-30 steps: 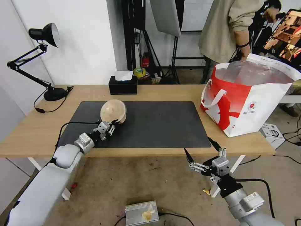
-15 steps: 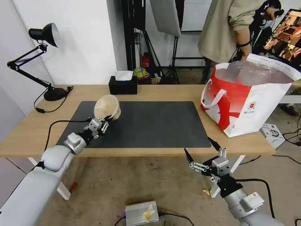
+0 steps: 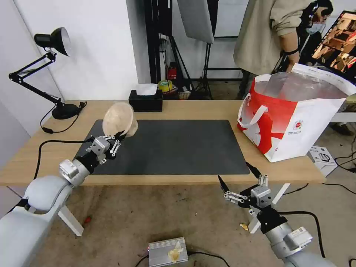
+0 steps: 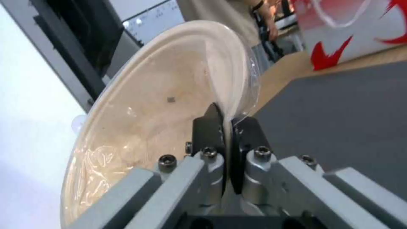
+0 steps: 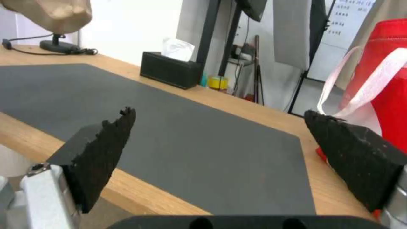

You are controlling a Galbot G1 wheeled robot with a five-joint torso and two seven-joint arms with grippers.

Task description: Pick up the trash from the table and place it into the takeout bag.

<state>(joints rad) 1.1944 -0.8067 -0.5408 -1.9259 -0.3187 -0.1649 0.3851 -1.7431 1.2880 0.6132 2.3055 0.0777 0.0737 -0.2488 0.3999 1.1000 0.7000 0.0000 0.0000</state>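
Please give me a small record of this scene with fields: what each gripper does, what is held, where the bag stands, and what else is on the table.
left gripper: shut on the rim of the beige bowl, lifted and tilted over the mat's left end
right gripper: open, holding nothing, in front of the table's near edge
takeout bag: upright, mouth open, at the right end of the table
mat: dark grey, bare
other items: black tissue box and desk lamp at the far side

The robot is wearing smooth light grey shells on both arms, with silver metal wrists and black cables. The left gripper is showing small dark screws. The right gripper is carrying black, pointed, saw-edged jaws.
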